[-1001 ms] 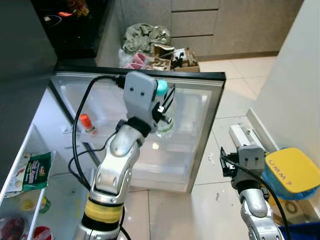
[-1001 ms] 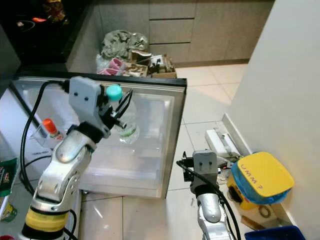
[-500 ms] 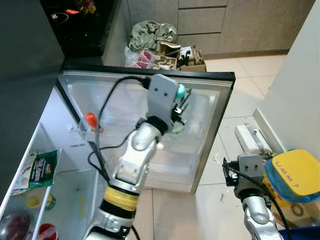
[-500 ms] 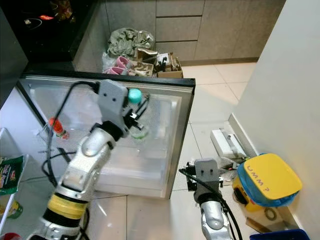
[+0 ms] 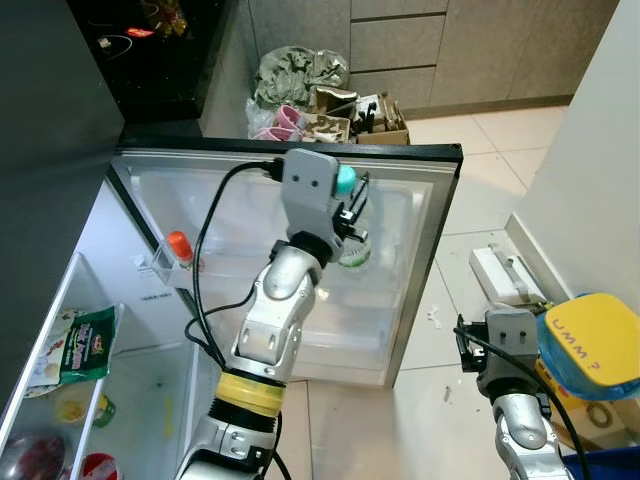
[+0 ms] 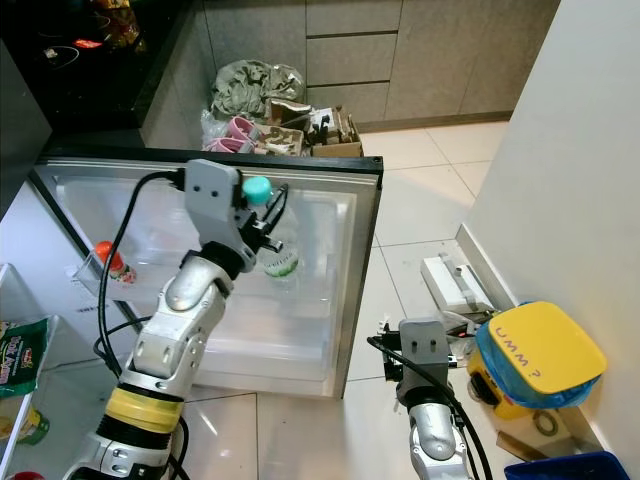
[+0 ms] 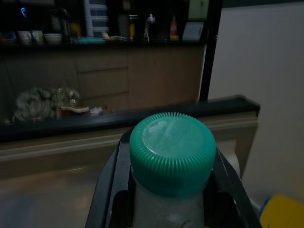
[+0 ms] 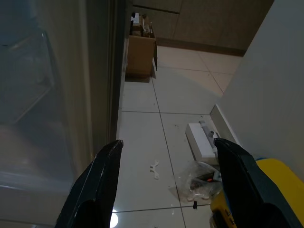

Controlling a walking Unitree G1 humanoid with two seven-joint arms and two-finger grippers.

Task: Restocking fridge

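A clear bottle (image 5: 352, 250) with a teal cap (image 7: 172, 152) hangs upright in front of the inner side of the open fridge door (image 5: 405, 270). My left gripper (image 5: 350, 205) is shut on the bottle just under the cap, with a black finger (image 7: 108, 190) on each side of the neck. A red-capped bottle (image 5: 180, 247) stands in a door shelf to the left. My right gripper (image 8: 167, 142) hangs low at the right, beyond the door's edge, open and holding nothing.
The fridge's shelves at lower left hold a green packet (image 5: 85, 340) and other food. A yellow-lidded container (image 5: 590, 345) and a white box (image 5: 505, 275) lie on the floor by the right wall. Bags and cartons (image 5: 320, 95) are piled at the back.
The camera has shifted slightly. My left arm has carried the bottle a little to the right along the door's inner side. The right arm still hangs low.
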